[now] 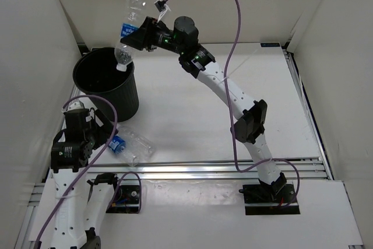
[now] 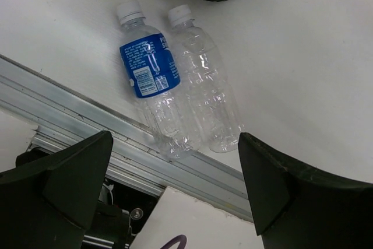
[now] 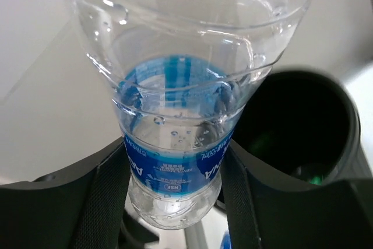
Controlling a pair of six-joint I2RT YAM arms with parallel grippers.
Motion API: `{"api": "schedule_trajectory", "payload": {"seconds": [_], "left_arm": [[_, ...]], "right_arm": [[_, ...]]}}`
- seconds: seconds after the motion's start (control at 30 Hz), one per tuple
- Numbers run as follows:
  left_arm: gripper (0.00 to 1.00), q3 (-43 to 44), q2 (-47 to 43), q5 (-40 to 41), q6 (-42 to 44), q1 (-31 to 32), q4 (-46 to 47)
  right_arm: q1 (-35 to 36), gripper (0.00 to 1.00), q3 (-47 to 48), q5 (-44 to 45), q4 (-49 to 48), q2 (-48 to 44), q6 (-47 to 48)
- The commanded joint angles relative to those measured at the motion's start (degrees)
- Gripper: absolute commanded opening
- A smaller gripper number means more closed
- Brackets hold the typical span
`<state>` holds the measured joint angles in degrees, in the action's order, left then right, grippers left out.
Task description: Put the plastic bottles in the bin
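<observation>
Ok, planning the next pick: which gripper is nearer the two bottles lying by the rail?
Left. The left gripper hangs open right above the two bottles; the right gripper is far off over the bin, shut on a third bottle.

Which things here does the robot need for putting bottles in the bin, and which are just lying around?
For the job: the held bottle in the right gripper, the blue-labelled bottle and the plain bottle on the table, the black bin.
Just there: the metal rail, the purple cables.
</observation>
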<state>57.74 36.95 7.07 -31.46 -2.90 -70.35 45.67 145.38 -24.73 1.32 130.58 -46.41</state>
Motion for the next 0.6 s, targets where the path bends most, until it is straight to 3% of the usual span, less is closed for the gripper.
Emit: {"api": "schedule_trajectory", "payload": {"seconds": [0.0,0.37,0.57], "left_arm": [[1.0,4.3,1.9,1.4,1.1,1.6,-0.5],[1.0,3.8,0.1,0.9,0.1,2.1,-0.1],[1.0,1.1,-2.6,-1.3,1.4,2.1,-4.0]], "right_arm": [[0.0,0.57,2.1,4.7,-14.5,-2.7,0.7],[4.0,0.68,2.1,4.0,-11.6,1.9,5.0],[4.6,0.76,2.7,5.7,-15.8,5.1,5.9]]}}
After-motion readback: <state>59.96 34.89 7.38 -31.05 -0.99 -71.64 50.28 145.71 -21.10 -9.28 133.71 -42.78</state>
